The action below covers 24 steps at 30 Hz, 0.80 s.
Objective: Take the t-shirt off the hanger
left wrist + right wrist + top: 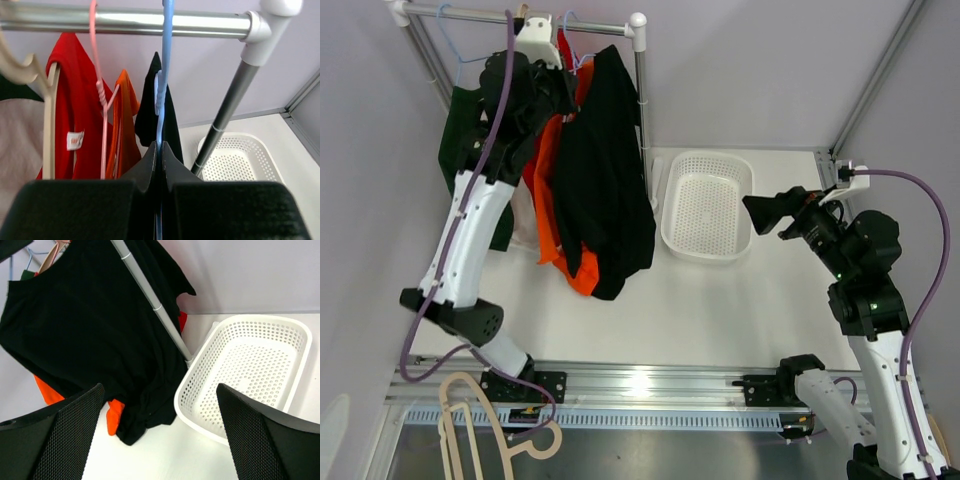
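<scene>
A black t-shirt hangs from a blue hanger at the right end of the rail. Its hem bunches on the table. My left gripper is up at the rail and shut on the blue hanger's stem, just below the hook. The shirt's collar sits right behind the fingertips. In the top view that gripper is pressed against the shirt's upper left side. My right gripper hovers open over the table, right of the shirt, with nothing between its fingers.
A white perforated basket stands right of the rack post. An orange shirt, a red shirt and a dark green garment hang left of the black one. A loose wooden hanger lies by the left arm's base.
</scene>
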{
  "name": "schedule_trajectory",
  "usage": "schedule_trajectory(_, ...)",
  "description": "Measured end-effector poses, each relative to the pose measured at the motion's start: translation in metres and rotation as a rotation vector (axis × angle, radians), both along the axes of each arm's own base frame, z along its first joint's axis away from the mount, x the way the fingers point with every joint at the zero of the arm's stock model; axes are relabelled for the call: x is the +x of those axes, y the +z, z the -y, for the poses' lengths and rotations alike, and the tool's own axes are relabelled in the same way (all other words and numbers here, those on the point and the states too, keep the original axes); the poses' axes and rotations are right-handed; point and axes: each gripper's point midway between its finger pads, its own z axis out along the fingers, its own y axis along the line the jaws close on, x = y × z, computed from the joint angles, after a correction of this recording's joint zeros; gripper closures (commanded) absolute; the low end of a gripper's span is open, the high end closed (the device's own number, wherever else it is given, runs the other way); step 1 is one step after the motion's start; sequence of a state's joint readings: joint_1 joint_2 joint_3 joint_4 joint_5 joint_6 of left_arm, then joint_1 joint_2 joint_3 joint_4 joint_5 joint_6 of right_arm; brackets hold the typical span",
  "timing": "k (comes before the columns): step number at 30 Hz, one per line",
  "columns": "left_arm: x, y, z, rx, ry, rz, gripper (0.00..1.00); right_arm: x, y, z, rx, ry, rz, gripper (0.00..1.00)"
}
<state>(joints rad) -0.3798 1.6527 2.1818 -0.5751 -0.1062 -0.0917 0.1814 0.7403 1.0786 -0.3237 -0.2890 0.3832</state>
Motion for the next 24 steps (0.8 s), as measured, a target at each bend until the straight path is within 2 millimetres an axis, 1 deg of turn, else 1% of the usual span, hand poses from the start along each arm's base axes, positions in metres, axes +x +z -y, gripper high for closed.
schedule_trajectory(3,-0.022,0.006,-0.006,-0.02,0.015,0.014,0.99,0.0,-0.003,-0.006,-0.014,0.038,-0.006,0.01)
schedule_trajectory(6,-0.042,0.01,-0.009,-0.054,0.027,0.018,0.99,-0.001,-0.009,-0.018,-0.036,0.103,-0.013,0.01)
schedule_trajectory(8,-0.055,0.011,-0.009,-0.076,0.043,0.016,0.99,-0.002,-0.014,-0.029,-0.053,0.156,-0.023,0.01)
schedule_trajectory(10,-0.067,0.007,-0.007,-0.09,0.075,0.009,0.99,-0.004,-0.02,-0.044,-0.072,0.221,-0.031,0.01)
schedule_trajectory(13,-0.083,0.0,-0.004,-0.095,0.15,-0.001,0.99,-0.012,-0.027,-0.071,-0.094,0.327,-0.039,0.0)
schedule_trajectory(15,-0.088,-0.001,-0.004,-0.102,0.208,-0.004,0.99,-0.022,-0.027,-0.09,-0.107,0.397,-0.021,0.01)
schedule_trajectory(17,-0.091,-0.005,-0.006,-0.102,0.268,-0.021,0.99,-0.035,-0.025,-0.11,-0.122,0.473,0.011,0.01)
schedule_trajectory(21,-0.087,-0.009,-0.016,-0.13,0.401,-0.05,0.99,-0.056,-0.023,-0.146,-0.155,0.575,0.075,0.0)
schedule_trajectory(24,-0.089,-0.017,-0.016,-0.128,0.467,-0.068,0.99,-0.067,-0.028,-0.175,-0.191,0.622,0.11,0.01)
